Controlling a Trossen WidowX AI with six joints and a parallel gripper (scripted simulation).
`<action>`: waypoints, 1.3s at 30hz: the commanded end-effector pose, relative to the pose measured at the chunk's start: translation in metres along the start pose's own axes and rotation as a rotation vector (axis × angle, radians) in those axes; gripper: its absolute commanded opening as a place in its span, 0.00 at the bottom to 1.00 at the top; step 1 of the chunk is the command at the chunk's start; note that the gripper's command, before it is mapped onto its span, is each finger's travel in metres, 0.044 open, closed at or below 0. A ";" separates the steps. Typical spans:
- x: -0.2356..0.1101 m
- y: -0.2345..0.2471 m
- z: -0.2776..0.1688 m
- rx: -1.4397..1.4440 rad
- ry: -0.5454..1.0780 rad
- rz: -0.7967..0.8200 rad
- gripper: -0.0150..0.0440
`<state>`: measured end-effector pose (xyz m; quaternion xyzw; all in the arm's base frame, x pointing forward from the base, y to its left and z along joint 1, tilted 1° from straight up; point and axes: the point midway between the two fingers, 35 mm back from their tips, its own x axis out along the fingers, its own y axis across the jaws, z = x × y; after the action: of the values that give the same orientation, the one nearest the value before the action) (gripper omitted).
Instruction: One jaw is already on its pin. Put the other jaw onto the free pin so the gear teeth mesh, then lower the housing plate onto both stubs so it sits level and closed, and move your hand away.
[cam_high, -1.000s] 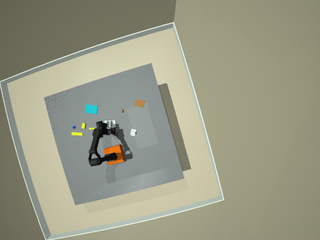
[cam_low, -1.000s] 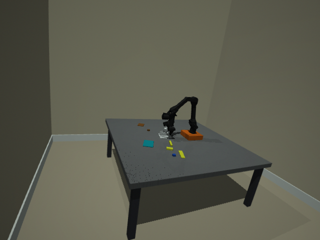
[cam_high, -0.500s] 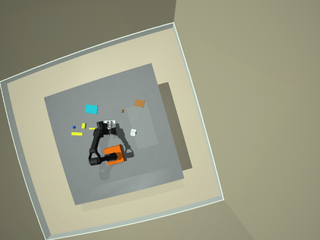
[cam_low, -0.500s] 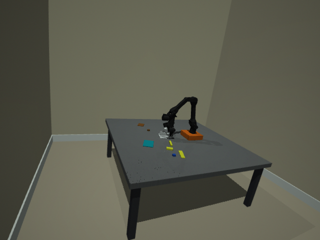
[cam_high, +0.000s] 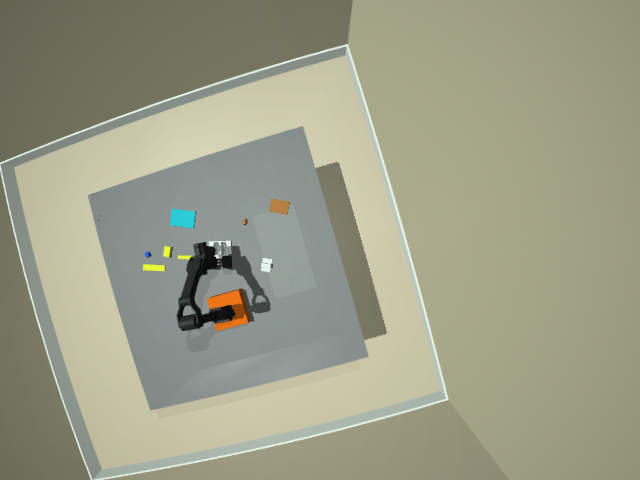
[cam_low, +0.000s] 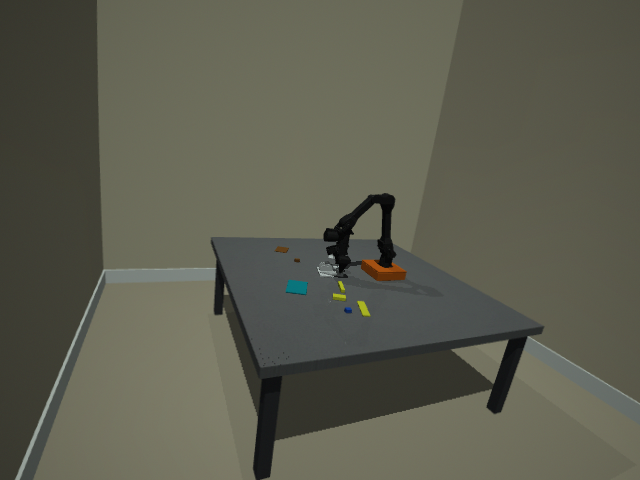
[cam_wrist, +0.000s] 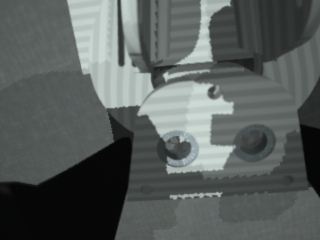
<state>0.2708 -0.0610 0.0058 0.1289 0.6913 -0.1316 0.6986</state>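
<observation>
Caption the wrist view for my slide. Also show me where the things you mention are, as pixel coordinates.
Black gripper (cam_wrist: 208, 139) clamping a pale, round-topped housing plate (cam_wrist: 200, 120) with two ringed holes.

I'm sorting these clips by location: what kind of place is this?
Probably a plain test room for robot work: a robot arm on a gray table, small colored blocks laid out, and bare walls around.

Gray tbl (cam_high: 268, 170) (cam_low: 413, 315): teal plate (cam_high: 183, 218) (cam_low: 296, 287), yel blks (cam_high: 154, 267) (cam_low: 363, 308), orange base (cam_high: 241, 323) (cam_low: 369, 269).

The tabletop (cam_high: 268, 170) (cam_low: 413, 320) is plain gray. Toward its left corner lie a cyan plate (cam_high: 183, 218) (cam_low: 296, 287), yellow bars (cam_high: 154, 267) (cam_low: 363, 308) and a blue cube (cam_high: 147, 254) (cam_low: 347, 310).
</observation>
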 end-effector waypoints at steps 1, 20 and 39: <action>0.001 0.001 0.000 -0.003 0.001 0.005 0.85; 0.006 0.001 -0.001 -0.003 0.001 0.005 0.85; 0.008 0.001 -0.001 -0.003 0.001 0.005 0.85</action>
<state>0.2707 -0.0609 -0.0017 0.1289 0.6915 -0.1315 0.6985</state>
